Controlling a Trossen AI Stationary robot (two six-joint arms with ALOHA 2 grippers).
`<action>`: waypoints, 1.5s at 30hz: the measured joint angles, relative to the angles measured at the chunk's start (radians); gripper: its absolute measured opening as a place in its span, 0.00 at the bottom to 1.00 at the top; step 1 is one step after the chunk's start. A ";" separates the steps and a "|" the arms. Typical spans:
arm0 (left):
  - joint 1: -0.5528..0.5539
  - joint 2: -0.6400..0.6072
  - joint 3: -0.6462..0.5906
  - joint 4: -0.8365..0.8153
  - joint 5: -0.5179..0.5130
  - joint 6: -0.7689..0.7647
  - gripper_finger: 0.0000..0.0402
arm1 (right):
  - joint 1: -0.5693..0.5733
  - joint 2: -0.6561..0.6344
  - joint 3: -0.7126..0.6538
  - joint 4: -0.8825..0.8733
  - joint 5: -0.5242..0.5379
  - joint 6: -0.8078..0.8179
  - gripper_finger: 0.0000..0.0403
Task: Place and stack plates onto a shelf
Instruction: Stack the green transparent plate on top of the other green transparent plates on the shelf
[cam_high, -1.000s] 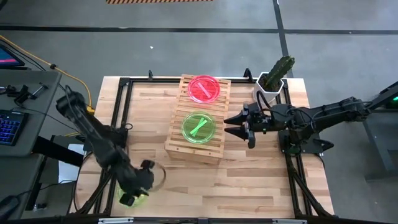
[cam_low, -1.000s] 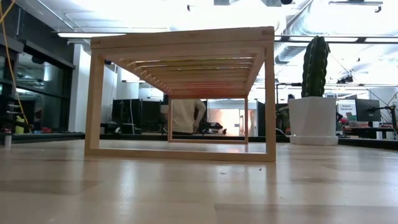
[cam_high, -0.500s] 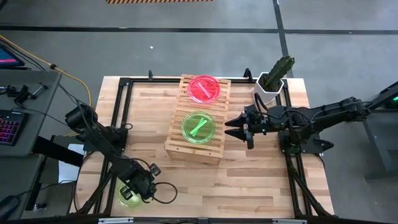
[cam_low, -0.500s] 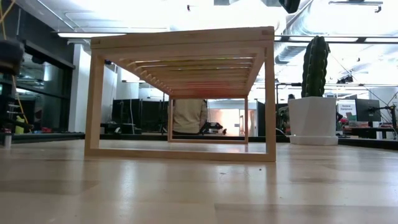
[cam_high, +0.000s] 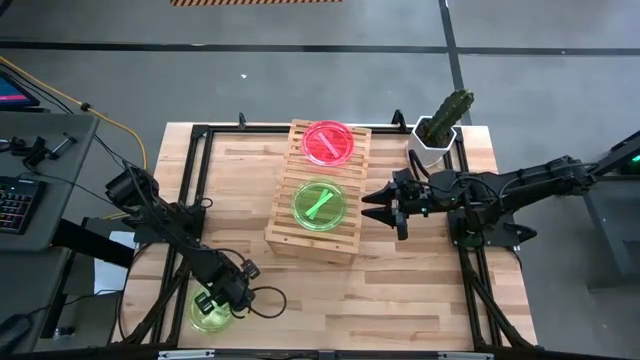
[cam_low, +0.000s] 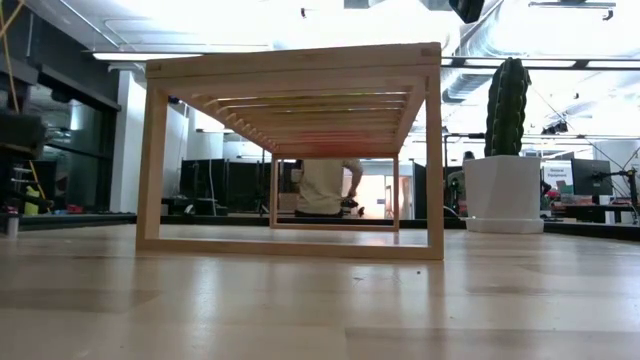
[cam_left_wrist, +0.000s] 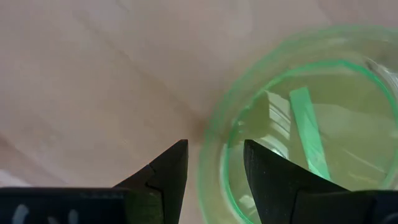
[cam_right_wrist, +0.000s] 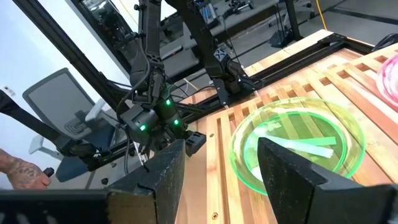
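Note:
A green plate (cam_high: 207, 314) lies flat on the tabletop near the near-left corner. My left gripper (cam_high: 228, 293) is over it, open, with the plate's rim (cam_left_wrist: 208, 163) between its fingers in the left wrist view. The pale slatted shelf (cam_high: 285, 225) stands mid-table, with a pink plate (cam_high: 328, 142) on its far half and a second green plate (cam_high: 319, 204) on its near half. My right gripper (cam_high: 372, 207) is open beside the shelf's right side, touching nothing. It faces the shelf's green plate (cam_right_wrist: 292, 146). No other plates show. My left gripper (cam_left_wrist: 216, 144) comes from above with the green plate's rim between its open fingers. One finger (cam_left_wrist: 264, 171) is over the plate's inside and the other is outside it. I cannot tell whether either touches. The plate rests flat on the table.
A white pot with a cactus (cam_high: 440, 130) stands at the far right corner, behind my right arm. In the low view the shelf (cam_low: 295, 150) stands on legs with open room beneath. A person (cam_low: 322, 187) moves in the room beyond. Bare wood lies between the shelf and the near edge.
My left arm has folded and come down over the green plate at the near-left corner; its gripper has stayed above that plate. The person behind the table has walked to the right. My right arm has kept still.

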 joint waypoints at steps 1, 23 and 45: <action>0.000 0.000 -0.005 0.002 0.006 0.006 0.36 | 0.000 0.000 0.000 -0.001 0.000 0.000 0.46; 0.092 -0.016 -0.050 0.035 0.049 -0.076 0.02 | 0.000 0.000 0.000 -0.050 0.000 0.000 0.46; 0.338 -0.329 0.052 0.014 0.244 -0.406 0.00 | 0.000 0.000 0.000 -0.061 -0.012 -0.005 0.46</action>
